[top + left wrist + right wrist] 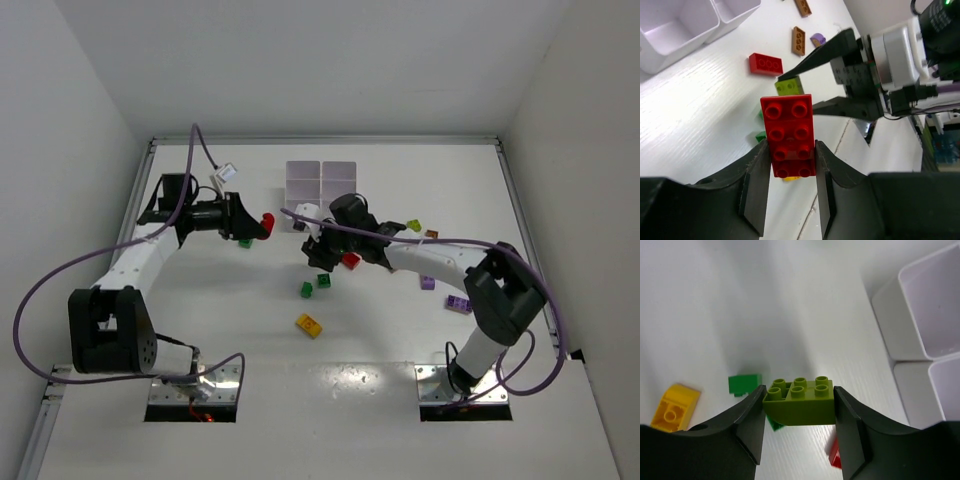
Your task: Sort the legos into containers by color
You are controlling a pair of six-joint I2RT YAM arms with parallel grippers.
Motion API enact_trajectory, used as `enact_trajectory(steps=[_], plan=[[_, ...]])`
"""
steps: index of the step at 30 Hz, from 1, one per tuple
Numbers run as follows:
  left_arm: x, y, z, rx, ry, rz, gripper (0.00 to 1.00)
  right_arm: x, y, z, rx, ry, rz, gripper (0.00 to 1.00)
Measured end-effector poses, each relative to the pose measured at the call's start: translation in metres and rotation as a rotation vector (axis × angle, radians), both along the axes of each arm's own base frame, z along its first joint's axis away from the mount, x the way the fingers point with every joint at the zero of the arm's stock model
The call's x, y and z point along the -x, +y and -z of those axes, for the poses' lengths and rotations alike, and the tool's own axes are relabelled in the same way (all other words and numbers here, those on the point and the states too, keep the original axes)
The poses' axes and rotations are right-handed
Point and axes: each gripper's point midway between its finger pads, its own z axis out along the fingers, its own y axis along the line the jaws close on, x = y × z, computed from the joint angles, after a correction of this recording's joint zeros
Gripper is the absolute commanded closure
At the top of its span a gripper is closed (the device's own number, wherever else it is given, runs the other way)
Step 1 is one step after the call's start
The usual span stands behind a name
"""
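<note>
Jaws both clamped: left gripper (pixel 791 152) on long red studded plastic brick (pixel 789 130); right gripper (pixel 799 396) on lime-green studded plastic brick (pixel 800 407), near white translucent compartment tray (pixel 900 320); best to carry each over its own compartment; release low.

From the right wrist, a small red studded plastic brick (pixel 835 456) shows only a corner behind the right gripper (pixel 799 402); the white translucent plastic compartment tray (pixel 920 315) runs off the right edge.
</note>
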Motion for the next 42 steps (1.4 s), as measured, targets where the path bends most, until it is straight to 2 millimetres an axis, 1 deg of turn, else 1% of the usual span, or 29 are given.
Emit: enact_trajectory(steps=[4, 6, 8, 11, 14, 16, 19, 20, 21, 23, 26, 28, 29, 32, 37, 41, 42], plan=[[0.003, 0.005, 0.006, -0.035, -0.019, -0.031, 0.93, -0.001, -0.019, 0.004, 0.03, 0.036, 0.026, 1.0], [0.003, 0.007, 0.009, -0.05, -0.02, -0.044, 0.93, 0.001, -0.028, 0.007, 0.049, 0.064, 0.03, 1.0], [0.001, 0.009, 0.011, -0.066, -0.027, -0.056, 0.93, 0.006, -0.039, 0.014, 0.08, 0.104, 0.031, 0.99], [-0.002, 0.011, 0.013, -0.087, -0.039, -0.069, 0.93, 0.019, -0.057, 0.026, 0.14, 0.181, 0.025, 0.98], [-0.003, 0.012, 0.014, -0.097, -0.042, -0.077, 0.93, 0.031, -0.072, 0.034, 0.182, 0.233, 0.012, 0.98], [-0.004, 0.013, 0.015, -0.103, -0.043, -0.081, 0.93, 0.039, -0.079, 0.037, 0.2, 0.254, -0.003, 0.94], [-0.004, 0.014, 0.017, -0.109, -0.044, -0.084, 0.93, 0.05, -0.085, 0.04, 0.224, 0.279, -0.04, 0.82], [-0.004, 0.014, 0.017, -0.111, -0.044, -0.086, 0.92, 0.055, -0.088, 0.041, 0.236, 0.291, -0.057, 0.72], [-0.004, 0.014, 0.017, -0.113, -0.044, -0.087, 0.92, 0.057, -0.089, 0.042, 0.242, 0.298, -0.063, 0.66], [-0.005, 0.015, 0.017, -0.116, -0.044, -0.09, 0.92, 0.065, -0.092, 0.047, 0.268, 0.34, -0.089, 0.59], [-0.005, 0.015, 0.018, -0.118, -0.044, -0.092, 0.92, 0.067, -0.092, 0.056, 0.297, 0.388, -0.112, 0.59], [-0.005, 0.015, 0.018, -0.12, -0.044, -0.094, 0.92, 0.069, -0.092, 0.06, 0.301, 0.404, -0.121, 0.63], [-0.006, 0.015, 0.018, -0.121, -0.045, -0.094, 0.92, 0.07, -0.091, 0.06, 0.299, 0.408, -0.125, 0.63], [-0.006, 0.016, 0.019, -0.124, -0.047, -0.096, 0.92, 0.068, -0.085, 0.054, 0.276, 0.407, -0.142, 0.69], [-0.007, 0.016, 0.021, -0.13, -0.046, -0.096, 0.92, 0.054, -0.059, 0.044, 0.22, 0.392, -0.187, 0.71], [-0.007, 0.016, 0.022, -0.132, -0.047, -0.094, 0.92, 0.051, -0.035, 0.042, 0.193, 0.39, -0.22, 0.71], [-0.007, 0.016, 0.022, -0.133, -0.046, -0.095, 0.92, 0.049, -0.029, 0.042, 0.187, 0.392, -0.216, 0.73]])
